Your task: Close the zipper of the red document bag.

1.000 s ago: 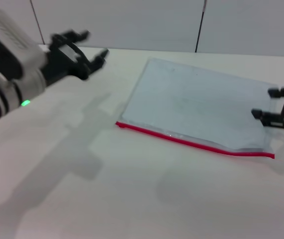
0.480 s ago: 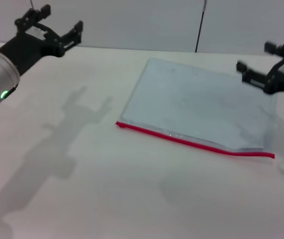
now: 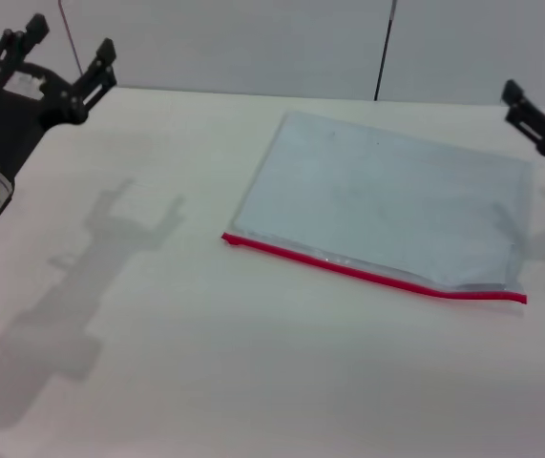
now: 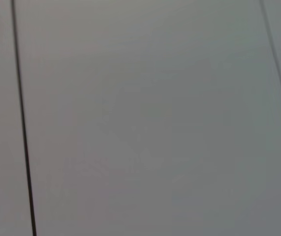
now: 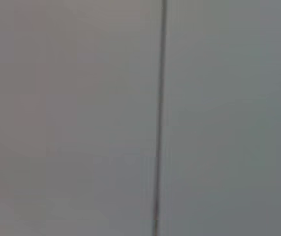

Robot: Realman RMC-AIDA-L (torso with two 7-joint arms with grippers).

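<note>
The red document bag (image 3: 387, 205) lies flat on the white table, a pale blue-grey pouch right of centre. Its red zipper (image 3: 367, 272) runs along the near long edge; I cannot make out the slider. My left gripper (image 3: 60, 59) is raised at the far left, open, holding nothing, well away from the bag. My right gripper (image 3: 544, 103) is at the right edge, above the bag's far right corner, open and holding nothing. Both wrist views show only a grey wall with a dark seam.
The white table (image 3: 205, 363) stretches around the bag, with arm shadows on its left part. A grey panelled wall (image 3: 253, 43) with a dark vertical seam (image 3: 384, 48) stands behind the table.
Both arms have lifted and pulled outward from the table: the left gripper rose up and to the left, the right gripper rose from the bag's right edge toward the far right. The bag has not moved.
</note>
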